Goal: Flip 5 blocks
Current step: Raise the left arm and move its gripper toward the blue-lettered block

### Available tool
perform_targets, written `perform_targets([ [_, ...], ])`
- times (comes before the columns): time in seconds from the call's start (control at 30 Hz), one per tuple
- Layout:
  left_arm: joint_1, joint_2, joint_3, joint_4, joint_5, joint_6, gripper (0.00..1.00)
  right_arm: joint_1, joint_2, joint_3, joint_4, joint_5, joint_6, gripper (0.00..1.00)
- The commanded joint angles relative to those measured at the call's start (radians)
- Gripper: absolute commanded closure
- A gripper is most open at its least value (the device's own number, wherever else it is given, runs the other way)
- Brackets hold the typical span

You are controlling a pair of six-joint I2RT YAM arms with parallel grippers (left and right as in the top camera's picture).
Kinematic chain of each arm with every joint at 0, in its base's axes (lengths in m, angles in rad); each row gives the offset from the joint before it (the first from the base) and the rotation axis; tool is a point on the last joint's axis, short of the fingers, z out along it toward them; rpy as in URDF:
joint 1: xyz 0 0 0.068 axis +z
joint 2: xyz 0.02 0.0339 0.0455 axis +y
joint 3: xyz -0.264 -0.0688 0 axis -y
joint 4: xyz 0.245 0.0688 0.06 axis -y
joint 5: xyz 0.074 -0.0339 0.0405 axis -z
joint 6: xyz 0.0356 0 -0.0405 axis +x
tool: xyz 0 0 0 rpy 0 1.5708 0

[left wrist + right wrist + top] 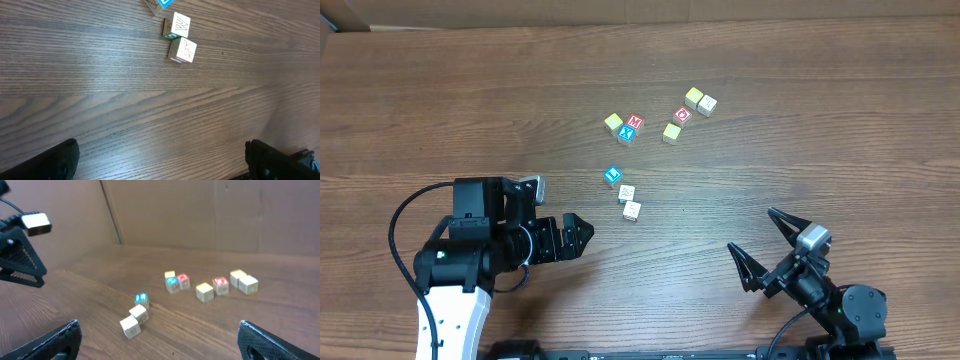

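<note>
Ten blocks (pixel 671 132) lie on the desk (pixel 440 90), none of them held. Seven are scattered toward 12 o'clock: three yellow, two red, one blue and one cream. The other three form a short line near the centre. A blue block (pixel 612 176) is at its 11 o'clock end, followed by two cream blocks (pixel 627 193) just beside each other.

The left arm is raised at 8 o'clock. The left gripper (pixel 582 232) points toward 3 o'clock with its jaws wide and empty, and the line of three is at its 1 o'clock, apart from it. The right gripper (pixel 755 235) sits at 5 o'clock and aims toward 11 o'clock, its jaws also spread wide and holding nothing.
</note>
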Motion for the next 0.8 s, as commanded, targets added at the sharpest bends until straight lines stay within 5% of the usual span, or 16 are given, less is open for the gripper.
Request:
perform_targets([
  [0.0,0.009,0.002,0.024,0.003,0.019,0.005,0.00,-0.004,-0.003,0.013,-0.003,0.078,-0.006,0.00],
  [0.43,0.009,0.002,0.024,0.039,0.019,0.009,0.00,-0.004,0.012,0.014,-0.014,0.187,0.000,0.00],
  [0.77,0.009,0.002,0.024,0.064,0.019,0.016,0.00,-0.004,0.036,0.015,-0.023,0.335,0.291,0.00],
])
